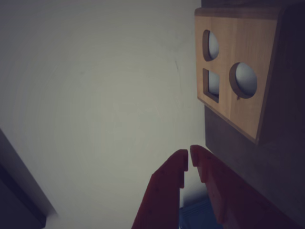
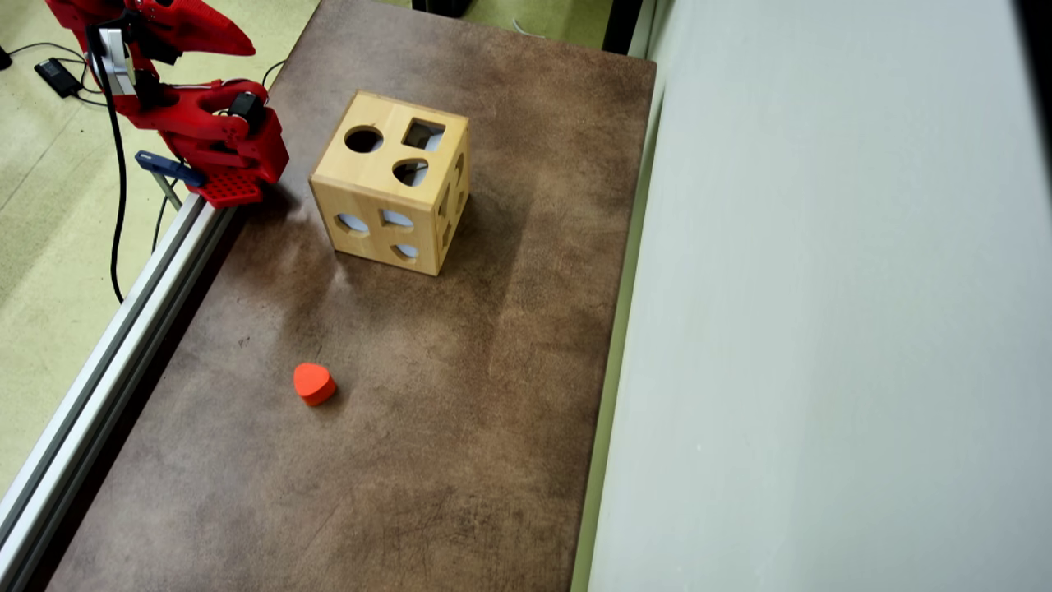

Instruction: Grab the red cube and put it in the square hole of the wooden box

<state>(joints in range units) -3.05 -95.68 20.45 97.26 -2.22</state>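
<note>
A small red block (image 2: 313, 382) with a rounded outline lies on the brown table (image 2: 460, 395) in the overhead view, well in front of the wooden box (image 2: 371, 178). The box's top face has a square hole (image 2: 423, 123), a round hole and a third hole. In the wrist view the box (image 1: 250, 38) is at the upper right, with the square hole (image 1: 204, 86) at its lower left. My red gripper (image 1: 189, 157) is shut and empty, away from the box. In the overhead view it (image 2: 246, 48) is folded back at the top left. The block does not show in the wrist view.
An aluminium rail (image 2: 123, 329) runs along the table's left edge, with the arm's base and a blue clamp (image 2: 168, 167) on it. A pale grey wall (image 2: 822, 329) borders the table's right side. Cables lie on the floor at the left.
</note>
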